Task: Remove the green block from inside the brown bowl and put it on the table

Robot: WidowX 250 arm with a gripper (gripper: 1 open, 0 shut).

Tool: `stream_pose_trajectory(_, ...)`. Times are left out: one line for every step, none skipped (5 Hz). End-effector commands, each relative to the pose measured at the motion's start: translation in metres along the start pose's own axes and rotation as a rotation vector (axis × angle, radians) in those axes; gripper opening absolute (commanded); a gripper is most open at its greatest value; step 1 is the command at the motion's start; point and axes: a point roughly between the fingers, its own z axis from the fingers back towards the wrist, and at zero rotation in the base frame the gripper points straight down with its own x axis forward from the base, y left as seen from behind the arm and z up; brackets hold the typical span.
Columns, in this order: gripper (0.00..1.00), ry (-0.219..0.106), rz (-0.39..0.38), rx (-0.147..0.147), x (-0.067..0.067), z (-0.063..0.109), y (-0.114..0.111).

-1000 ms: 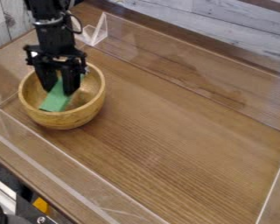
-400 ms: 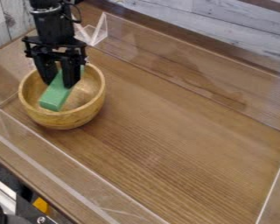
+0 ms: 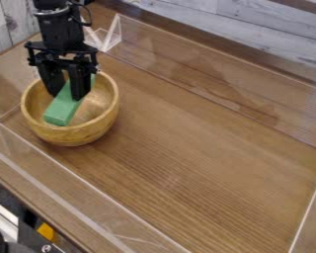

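The black gripper (image 3: 66, 79) comes down over the far part of the bowl (image 3: 106, 117), its fingers pinching the upper end of the green block (image 3: 63, 107). The block slants within the bowl's outline, its lower end toward the near left of the inside; whether it touches the bottom I cannot tell. The bowl sits at the left of the brown table (image 3: 200, 148), near the clear wall.
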Motion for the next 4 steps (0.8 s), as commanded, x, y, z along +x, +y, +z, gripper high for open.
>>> stream_pose_trajectory(0.00, -0.100, -0.001, 0.034, 0.005, 0.029, 0.001)
stream_pose_trajectory(0.00, -0.099, 0.002, 0.033, 0.005, 0.030, 0.001)
stream_pose_trajectory(0.00, -0.102, -0.007, 0.024, 0.003, 0.037, -0.003)
stream_pose_trajectory(0.00, -0.101, -0.026, 0.020, -0.001, 0.041, -0.011)
